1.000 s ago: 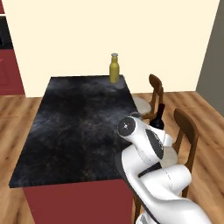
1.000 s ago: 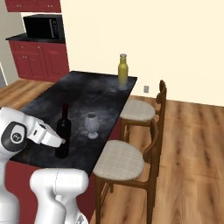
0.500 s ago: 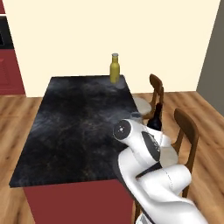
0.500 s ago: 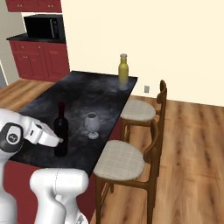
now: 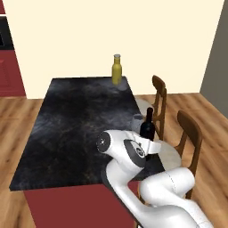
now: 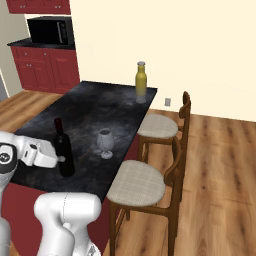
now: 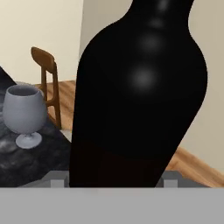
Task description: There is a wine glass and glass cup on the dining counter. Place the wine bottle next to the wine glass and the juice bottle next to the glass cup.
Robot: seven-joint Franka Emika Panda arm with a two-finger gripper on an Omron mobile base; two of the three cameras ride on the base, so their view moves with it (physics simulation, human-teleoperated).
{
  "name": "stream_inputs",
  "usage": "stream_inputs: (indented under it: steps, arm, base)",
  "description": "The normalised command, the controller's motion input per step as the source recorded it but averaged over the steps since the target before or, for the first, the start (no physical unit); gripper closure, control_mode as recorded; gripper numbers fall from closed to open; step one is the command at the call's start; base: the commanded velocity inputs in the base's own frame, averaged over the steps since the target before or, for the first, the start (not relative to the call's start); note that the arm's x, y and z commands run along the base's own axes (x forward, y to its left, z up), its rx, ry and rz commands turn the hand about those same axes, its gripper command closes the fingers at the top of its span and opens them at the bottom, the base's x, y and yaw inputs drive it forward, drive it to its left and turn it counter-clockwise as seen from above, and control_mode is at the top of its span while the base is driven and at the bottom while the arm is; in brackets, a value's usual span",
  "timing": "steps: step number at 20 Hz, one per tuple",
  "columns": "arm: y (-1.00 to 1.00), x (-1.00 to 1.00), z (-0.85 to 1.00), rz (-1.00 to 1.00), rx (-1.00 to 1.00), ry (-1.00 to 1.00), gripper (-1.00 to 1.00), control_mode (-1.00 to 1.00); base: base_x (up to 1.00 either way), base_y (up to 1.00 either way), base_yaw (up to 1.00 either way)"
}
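Clamping the upright wine bottle (image 6: 63, 150), the gripper (image 6: 59, 159) holds it near the dining counter (image 6: 95, 107) edge, beside the wine glass (image 6: 104, 142).

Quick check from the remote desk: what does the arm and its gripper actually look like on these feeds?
The arm is glossy white, built of rounded, bulbous segments with dark grey round caps at the joints. The gripper is a boxy white hand with a dark face. In the hand view its two finger tips show as small grey blocks. No cables are visible.
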Motion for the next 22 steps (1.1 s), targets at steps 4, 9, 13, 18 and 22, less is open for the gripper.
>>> stream_inputs:
  steps: [4,9,13,18,22]
  arm:
    - [0.1,0.12,0.0,-0.05,0.0,0.0,1.0,-1.0]
    - [0.08,0.08,-0.09,-0.08,0.0,-0.03,1.0,-1.0]
    - [0.0,0.0,-0.17,-0.1,-0.01,-0.07,1.0,-1.0]
    - [-0.13,0.07,-0.2,-0.03,0.0,0.0,1.0,-1.0]
    - [-0.18,0.16,-0.13,0.0,0.0,0.0,1.0,-1.0]
  base:
    - [0.0,0.0,0.0]
    - [0.0,0.0,0.0]
    - [0.0,0.0,0.0]
    - [0.0,0.0,0.0]
    - [0.0,0.0,0.0]
